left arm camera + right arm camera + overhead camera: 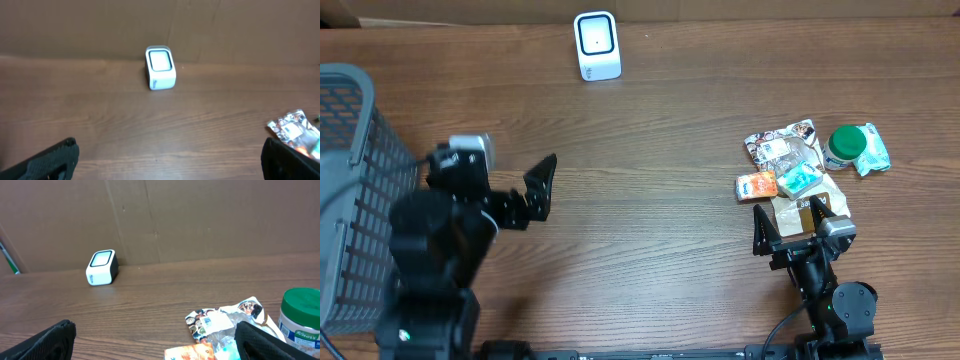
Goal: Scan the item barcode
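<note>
**Both grippers open; items lying at the table's right side**

Left gripper (167, 167): fingers (50, 160) spread wide with nothing between them, over the bare wooden table (650, 230), facing the white barcode scanner (597, 45) at the far edge.

Right gripper (790, 222): fingers (45, 340) likewise spread wide and empty, at the near edge of the cluster of items. These are a patterned pouch (780, 143), an orange packet (757, 185), a teal packet (800, 177), a tan packet (788, 210) (partly hidden by the gripper) and a green-lidded jar (842, 147).

The cluster lies well apart from the scanner. A grey mesh basket (350, 180) stands at the left edge, beside the left arm.
</note>
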Robot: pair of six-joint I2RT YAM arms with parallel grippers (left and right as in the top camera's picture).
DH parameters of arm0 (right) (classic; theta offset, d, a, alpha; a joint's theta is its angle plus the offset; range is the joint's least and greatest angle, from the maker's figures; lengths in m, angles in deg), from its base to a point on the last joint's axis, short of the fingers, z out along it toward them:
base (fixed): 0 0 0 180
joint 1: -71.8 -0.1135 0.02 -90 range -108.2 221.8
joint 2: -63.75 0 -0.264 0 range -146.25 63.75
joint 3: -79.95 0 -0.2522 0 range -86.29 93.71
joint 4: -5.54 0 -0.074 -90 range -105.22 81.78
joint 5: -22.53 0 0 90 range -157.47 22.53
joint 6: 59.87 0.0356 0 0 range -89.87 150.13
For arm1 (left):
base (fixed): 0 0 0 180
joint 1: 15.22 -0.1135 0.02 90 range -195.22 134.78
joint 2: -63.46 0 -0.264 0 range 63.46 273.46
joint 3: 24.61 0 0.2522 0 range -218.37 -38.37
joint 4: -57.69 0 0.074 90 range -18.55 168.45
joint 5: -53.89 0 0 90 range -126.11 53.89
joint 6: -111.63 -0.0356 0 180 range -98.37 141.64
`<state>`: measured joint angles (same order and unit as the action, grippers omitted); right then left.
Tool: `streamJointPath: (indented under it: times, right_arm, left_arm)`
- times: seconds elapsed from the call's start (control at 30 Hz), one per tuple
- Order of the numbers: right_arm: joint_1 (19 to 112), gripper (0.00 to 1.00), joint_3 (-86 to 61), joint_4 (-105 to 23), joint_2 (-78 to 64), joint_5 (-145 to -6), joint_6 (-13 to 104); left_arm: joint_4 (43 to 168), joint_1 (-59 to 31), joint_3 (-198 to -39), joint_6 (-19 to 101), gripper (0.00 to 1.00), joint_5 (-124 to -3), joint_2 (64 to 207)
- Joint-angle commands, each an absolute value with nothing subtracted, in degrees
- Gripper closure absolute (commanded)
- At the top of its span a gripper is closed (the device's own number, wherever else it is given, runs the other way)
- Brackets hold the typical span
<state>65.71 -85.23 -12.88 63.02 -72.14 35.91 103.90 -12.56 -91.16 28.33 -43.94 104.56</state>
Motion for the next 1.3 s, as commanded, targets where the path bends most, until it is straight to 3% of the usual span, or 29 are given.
streamJointPath:
  times: [0.0,0.27,0.47,1.27]
  right_arm:
    - [65.89,0.00,-85.82,-12.62,63.59,-72.27,36.11]
    - [65.89,0.00,-85.82,-12.62,63.59,-72.27,36.11]
    - [65.89,0.00,-85.82,-12.62,63.59,-72.27,36.11]
    - [65.89,0.00,-85.82,-12.62,63.59,-72.27,36.11]
  left_arm:
    - [97.51,-12.30,-81.85,24.68,0.00,-43.16,97.79]
    - [78.91,-13.02,-60.24,24.40,0.01,-43.20,79.56]
    - [75.48,-15.05,-51.49,24.38,0.01,-43.59,68.89]
    - [67.59,-15.29,-42.95,23.42,0.01,-43.11,63.65]
